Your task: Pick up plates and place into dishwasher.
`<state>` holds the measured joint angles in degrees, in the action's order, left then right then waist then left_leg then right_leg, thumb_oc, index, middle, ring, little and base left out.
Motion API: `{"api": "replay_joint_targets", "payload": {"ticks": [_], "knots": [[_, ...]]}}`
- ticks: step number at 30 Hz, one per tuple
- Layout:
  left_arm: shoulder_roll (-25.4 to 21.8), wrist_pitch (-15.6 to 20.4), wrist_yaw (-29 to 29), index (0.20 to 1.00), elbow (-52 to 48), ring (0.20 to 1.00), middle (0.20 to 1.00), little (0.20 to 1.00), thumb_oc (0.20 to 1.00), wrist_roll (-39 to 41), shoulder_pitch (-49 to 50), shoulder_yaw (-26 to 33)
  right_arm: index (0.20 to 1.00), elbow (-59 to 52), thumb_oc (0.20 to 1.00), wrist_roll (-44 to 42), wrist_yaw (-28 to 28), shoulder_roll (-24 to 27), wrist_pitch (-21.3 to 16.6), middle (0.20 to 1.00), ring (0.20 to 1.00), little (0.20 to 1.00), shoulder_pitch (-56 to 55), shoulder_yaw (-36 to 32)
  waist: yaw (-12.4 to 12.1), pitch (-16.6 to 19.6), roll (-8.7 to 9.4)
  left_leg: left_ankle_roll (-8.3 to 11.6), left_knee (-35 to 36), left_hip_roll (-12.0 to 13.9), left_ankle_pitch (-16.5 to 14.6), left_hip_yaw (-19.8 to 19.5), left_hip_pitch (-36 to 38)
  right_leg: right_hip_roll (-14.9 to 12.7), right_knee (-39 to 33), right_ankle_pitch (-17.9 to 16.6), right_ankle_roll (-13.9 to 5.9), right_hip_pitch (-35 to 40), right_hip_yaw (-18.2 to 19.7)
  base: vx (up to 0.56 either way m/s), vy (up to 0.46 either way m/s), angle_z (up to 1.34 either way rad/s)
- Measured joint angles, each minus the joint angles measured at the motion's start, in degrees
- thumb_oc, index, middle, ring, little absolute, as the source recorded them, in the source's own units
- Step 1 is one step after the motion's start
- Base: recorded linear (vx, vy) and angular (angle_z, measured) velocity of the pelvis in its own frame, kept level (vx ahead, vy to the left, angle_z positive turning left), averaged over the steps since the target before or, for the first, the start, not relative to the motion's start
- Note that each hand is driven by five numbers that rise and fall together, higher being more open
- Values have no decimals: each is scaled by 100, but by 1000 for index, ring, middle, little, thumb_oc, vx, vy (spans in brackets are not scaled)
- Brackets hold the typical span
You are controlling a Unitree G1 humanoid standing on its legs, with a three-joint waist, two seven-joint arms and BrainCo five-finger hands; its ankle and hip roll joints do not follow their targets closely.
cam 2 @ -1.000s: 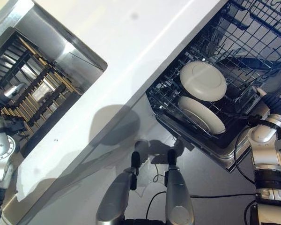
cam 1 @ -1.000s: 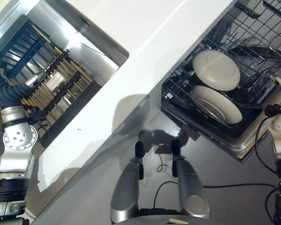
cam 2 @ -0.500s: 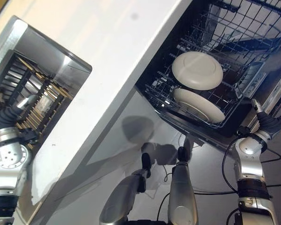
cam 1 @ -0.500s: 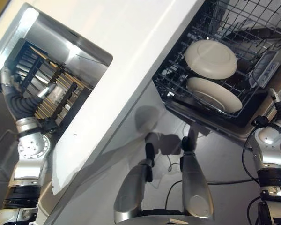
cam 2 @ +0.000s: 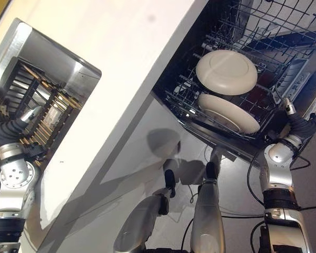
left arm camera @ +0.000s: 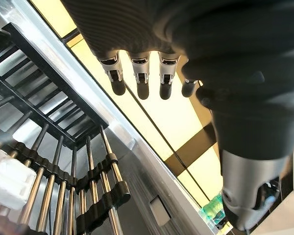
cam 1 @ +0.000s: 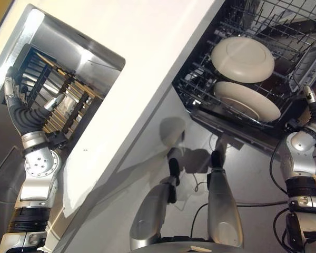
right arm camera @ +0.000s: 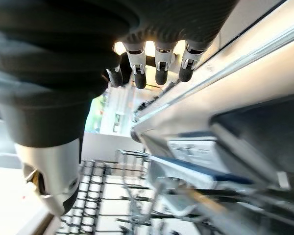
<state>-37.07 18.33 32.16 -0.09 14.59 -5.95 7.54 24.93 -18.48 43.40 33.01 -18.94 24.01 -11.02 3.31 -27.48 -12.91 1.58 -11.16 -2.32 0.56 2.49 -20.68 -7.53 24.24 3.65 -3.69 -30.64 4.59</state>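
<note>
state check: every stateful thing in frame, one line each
dishwasher rack: pulled out, holding two plates
upper plate: in the rack, leaning, underside showing
lower plate: in the rack, tilted, just below the other
sink drying rack: in the sink, no plate visible in it
left hand: open, empty, above the sink rack
right hand: open, empty, beside the dishwasher

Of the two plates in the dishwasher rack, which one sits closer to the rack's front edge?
The lower plate, leaning just behind the rack's front edge. The rounder-looking plate stands behind it, deeper in.
</note>
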Motion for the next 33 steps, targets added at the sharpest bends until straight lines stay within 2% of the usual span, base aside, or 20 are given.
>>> {"api": "replay_joint_targets", "payload": {"ticks": [6,13,18,24,33], "knots": [[4,0,27,1000,-135,1000,1000,1000,1000,-1,-35,-52,1000,-117,1000,-158,-122,-3,2,1000,1000,1000,8,23,-101,3,-4,1,-10,-1,0,-71,-41,-11,1,23,11,-2,-72,-2,6,6],[-3,-1,53,1000,-219,1000,1000,1000,1000,-3,-210,-186,1000,645,1000,-1035,-832,-54,-155,1000,1000,1000,124,233,-141,89,-126,6,-125,-35,4,-203,-321,-73,103,64,17,-214,-201,-12,-4,10],[-60,-10,85,1000,-316,1000,1000,1000,1000,-11,-289,-181,1000,911,1000,-1786,-1388,-83,-535,1000,1000,1000,303,271,-261,121,-169,8,-213,-52,4,-218,-547,-84,204,76,22,-437,-194,5,17,2],[-103,-14,170,1000,-343,1000,1000,1000,1000,-15,-347,-102,1000,818,1000,-2054,-2134,12,-817,1000,1000,1000,349,265,-256,161,-225,11,-283,-102,20,-238,-807,-127,353,103,60,-731,-180,18,51,3],[-111,-30,287,1000,-377,1000,1000,1000,1000,-23,-336,48,1000,236,1000,-1953,-2049,-165,-725,1000,1000,1000,384,265,-268,190,-265,16,-350,-137,47,-233,-1009,-170,460,90,64,-958,-187,29,91,0]]}}
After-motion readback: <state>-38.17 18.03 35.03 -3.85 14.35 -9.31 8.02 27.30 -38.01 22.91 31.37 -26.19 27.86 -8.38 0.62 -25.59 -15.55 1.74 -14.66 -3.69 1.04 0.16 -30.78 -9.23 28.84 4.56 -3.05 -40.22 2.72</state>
